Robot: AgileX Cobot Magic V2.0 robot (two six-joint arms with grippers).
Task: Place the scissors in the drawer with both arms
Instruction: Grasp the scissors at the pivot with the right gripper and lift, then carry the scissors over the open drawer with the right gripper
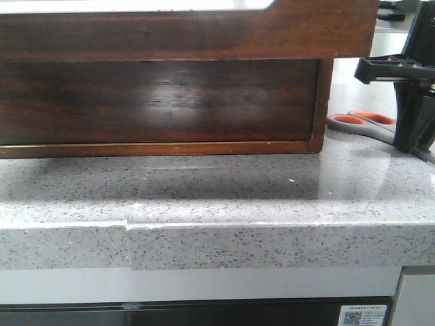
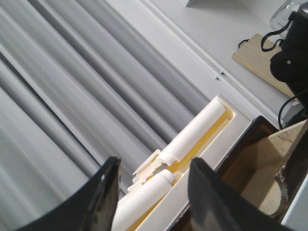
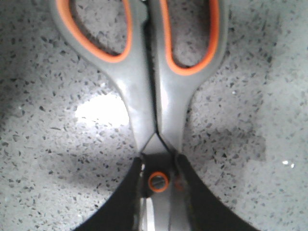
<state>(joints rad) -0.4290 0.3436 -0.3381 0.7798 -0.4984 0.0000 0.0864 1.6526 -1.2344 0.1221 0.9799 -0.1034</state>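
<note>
Scissors [image 3: 154,120] lie flat right of the drawer [image 1: 160,102], blades running between the right gripper's [image 3: 158,192] jaws clamped at the pivot; left gripper [image 2: 154,192] open, empty.

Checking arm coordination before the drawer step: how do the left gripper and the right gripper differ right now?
The left gripper is raised, pointing past the white tray toward the wall, while the right gripper is down at the speckled countertop. The left gripper's jaws stand apart with nothing between them; the right gripper's jaws straddle the scissors at the orange pivot. Both have black, matte fingers.
</note>
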